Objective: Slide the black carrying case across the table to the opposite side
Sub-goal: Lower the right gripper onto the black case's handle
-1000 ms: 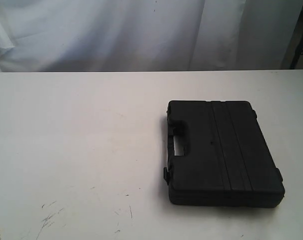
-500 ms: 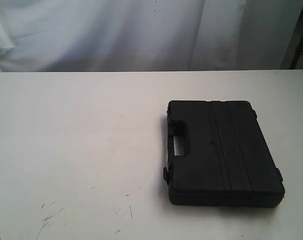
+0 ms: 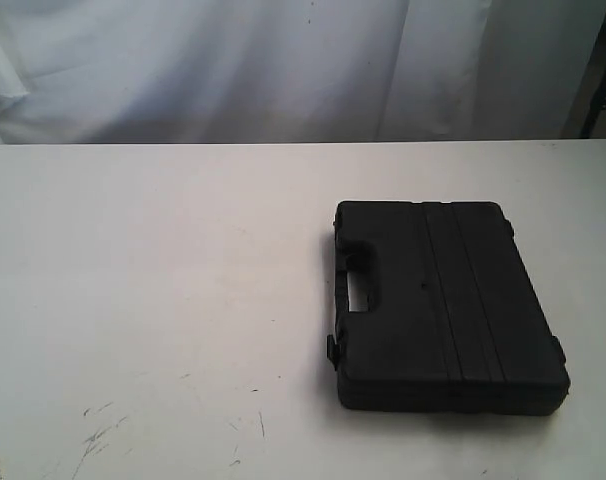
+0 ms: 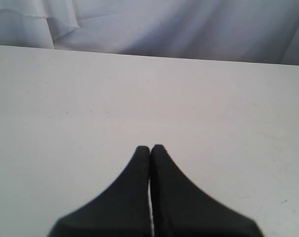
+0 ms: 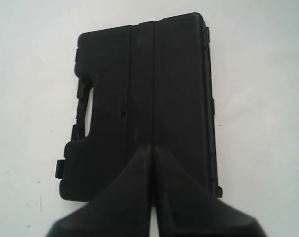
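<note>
The left gripper (image 4: 150, 148) is closed on nothing, its fingertips pressed together over bare table (image 3: 163, 260). The right gripper (image 5: 150, 148) is likewise closed and empty, above the ribbed lid of the case (image 3: 443, 300). In the exterior view, dark scratches (image 3: 98, 430) mark the lower left. The case lies flat right of centre, handle cut-out toward frame left. A white curtain (image 3: 283, 70) hangs behind.
</note>
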